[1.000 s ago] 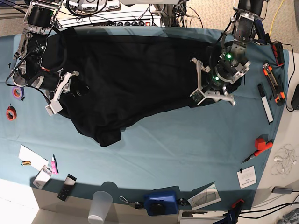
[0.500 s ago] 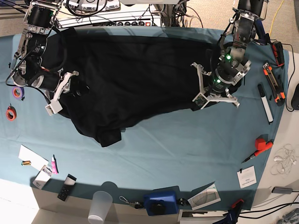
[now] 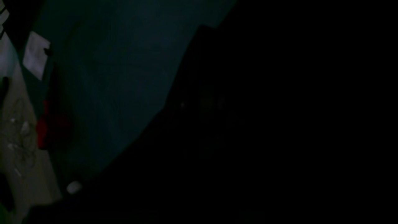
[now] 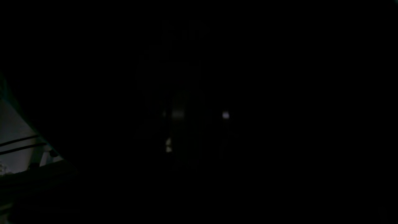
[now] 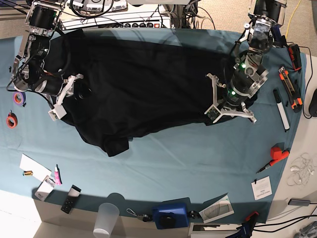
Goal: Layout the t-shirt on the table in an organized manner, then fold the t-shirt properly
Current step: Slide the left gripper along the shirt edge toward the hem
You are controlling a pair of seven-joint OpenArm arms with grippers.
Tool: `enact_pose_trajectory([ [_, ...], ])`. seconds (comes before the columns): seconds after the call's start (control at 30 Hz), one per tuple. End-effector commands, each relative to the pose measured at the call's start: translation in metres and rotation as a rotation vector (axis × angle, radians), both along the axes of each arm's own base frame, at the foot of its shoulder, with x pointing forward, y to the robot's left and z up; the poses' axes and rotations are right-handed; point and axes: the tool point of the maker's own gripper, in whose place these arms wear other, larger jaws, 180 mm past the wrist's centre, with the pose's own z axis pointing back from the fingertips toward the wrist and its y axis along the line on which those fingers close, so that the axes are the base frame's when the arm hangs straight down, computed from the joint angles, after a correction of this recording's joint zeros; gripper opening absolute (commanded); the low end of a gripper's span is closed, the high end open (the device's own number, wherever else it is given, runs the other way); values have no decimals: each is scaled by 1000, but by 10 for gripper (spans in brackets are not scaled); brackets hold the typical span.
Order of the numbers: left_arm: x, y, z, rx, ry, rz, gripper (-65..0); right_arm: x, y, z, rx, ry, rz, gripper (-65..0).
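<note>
The black t-shirt (image 5: 143,84) lies spread over the far half of the teal table (image 5: 188,153), and one bunched corner hangs toward the near side at the left. No print or label shows. My left gripper (image 5: 231,117) hovers over the shirt's right edge with its white fingers nearly closed. My right gripper (image 5: 62,96) is at the shirt's left edge, partly buried in dark cloth. The left wrist view shows dark shirt (image 3: 279,124) beside teal table (image 3: 118,62). The right wrist view is almost all black cloth (image 4: 217,77).
Purple and red tape rolls (image 5: 19,98) (image 5: 11,119) lie at the left edge. A marker (image 5: 281,110), an orange cutter (image 5: 290,87) and a red tool (image 5: 278,153) lie on the right. A plastic cup (image 5: 106,218) and a blue box (image 5: 170,214) stand at the near edge.
My left gripper has swung and shifted a little toward the near right over the shirt's right edge. The right arm has barely moved, but the shirt's right part has shifted toward the near side with my left gripper.
</note>
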Motion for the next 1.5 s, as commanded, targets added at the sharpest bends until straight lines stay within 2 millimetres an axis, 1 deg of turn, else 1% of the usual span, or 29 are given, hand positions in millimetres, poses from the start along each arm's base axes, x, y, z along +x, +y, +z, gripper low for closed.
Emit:
enact_pose_trajectory([
  [0.0,9,2,14,-1,-47,5,-650,9,-4,13,-3,-47,-2,-516],
  [0.03,7,3,12,4,-38,9,-650,9,-5,12,-9,-45,-3,-516],
  [0.07,6,5,10,9,-29,14,-623,9,-6,11,-14,-43,-4,-516],
  [0.17,5,8,8,24,-12,24,-436,8,-8,10,-29,-38,-6,-516],
  [0.2,5,8,8,23,-12,24,-399,8,-8,9,-30,-37,-6,-516],
  [0.23,5,8,8,23,-13,24,-387,8,-8,9,-30,-37,-6,-516],
  [0.4,12,15,14,3,-47,96,-388,8,-8,9,-30,-37,-6,-516],
  [0.47,12,15,14,3,-48,95,-388,8,-8,9,-30,-37,-6,-516],
  [0.53,5,7,8,12,-11,30,-388,8,-8,9,-30,-37,-6,-516],
  [0.63,-10,-11,-1,-35,59,-80,-388,8,-8,9,-30,-37,-6,-516],
  [0.67,-10,-12,-1,-37,56,-84,-388,8,-8,9,-31,-37,-6,-516],
  [0.8,1,0,6,-3,1,-32,-388,8,-8,9,-30,-37,-6,-516],
  [0.9,5,3,7,13,-30,-39,-388,8,-8,9,-30,-37,-6,-516],
  [0.97,4,5,0,14,-12,-40,-388,8,-8,9,-30,-37,-6,-516],
  [1.03,0,7,-12,26,26,-46,-388,8,-8,9,-30,-37,-6,-516],
  [1.13,-1,17,-25,72,52,-32,-388,8,-8,10,-30,-37,-6,-516],
  [1.23,5,26,-21,79,20,33,-388,8,-8,9,-30,-37,-6,-516],
  [1.47,16,29,-11,74,-19,55,-390,8,-8,10,-29,-39,-7,-516],
])
